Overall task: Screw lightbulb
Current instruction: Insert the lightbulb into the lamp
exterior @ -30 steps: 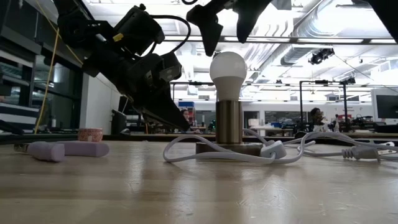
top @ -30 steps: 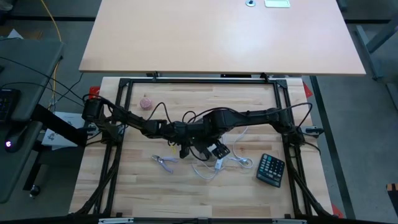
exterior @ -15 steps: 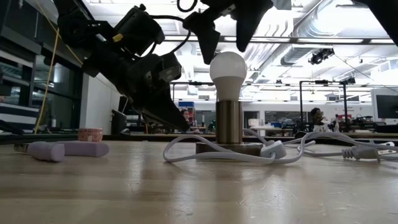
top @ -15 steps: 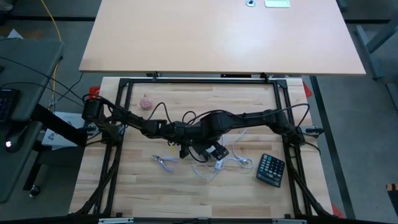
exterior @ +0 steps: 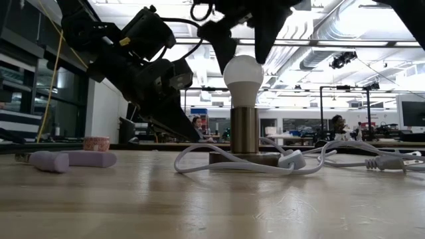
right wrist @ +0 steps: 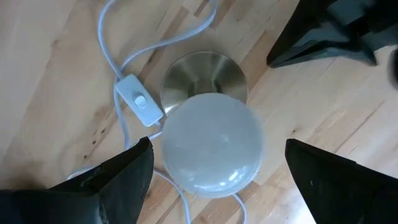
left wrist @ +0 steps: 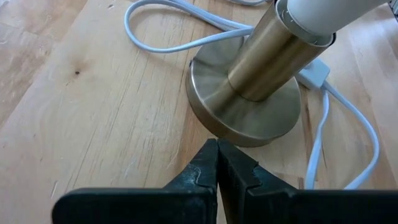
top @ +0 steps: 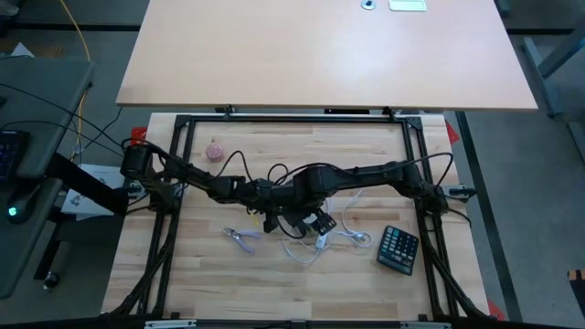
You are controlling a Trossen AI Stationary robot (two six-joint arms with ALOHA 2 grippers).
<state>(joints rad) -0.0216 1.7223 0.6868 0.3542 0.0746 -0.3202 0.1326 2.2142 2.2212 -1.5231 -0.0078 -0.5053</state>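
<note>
The white lightbulb (exterior: 243, 73) stands upright in a brass socket whose round base (left wrist: 245, 115) rests on the wooden table. My right gripper (right wrist: 217, 146) points straight down over the bulb (right wrist: 211, 146), open. One finger stands on each side of the globe's top, with a gap showing on both sides. My left gripper (left wrist: 217, 149) is shut and slants down toward the table, its tips right at the near rim of the base. In the low view it (exterior: 196, 133) sits to the left of the socket. My left gripper's shut fingertips (left wrist: 211, 155) lie close against the rim of the round base (left wrist: 214, 134), slanting down from the table's left. I cannot tell whether they touch it.
A white cord with an inline switch (right wrist: 142, 102) loops around the base and trails toward the table's right (exterior: 372, 161). A tool with lilac handles (exterior: 66, 159) lies near the front left, a pink ball (top: 215, 150) at the far left, and a calculator (top: 398, 249) at the right.
My right gripper has come down a little toward the bulb, still open. Its fingertips have gone from above the globe to level with its top.
</note>
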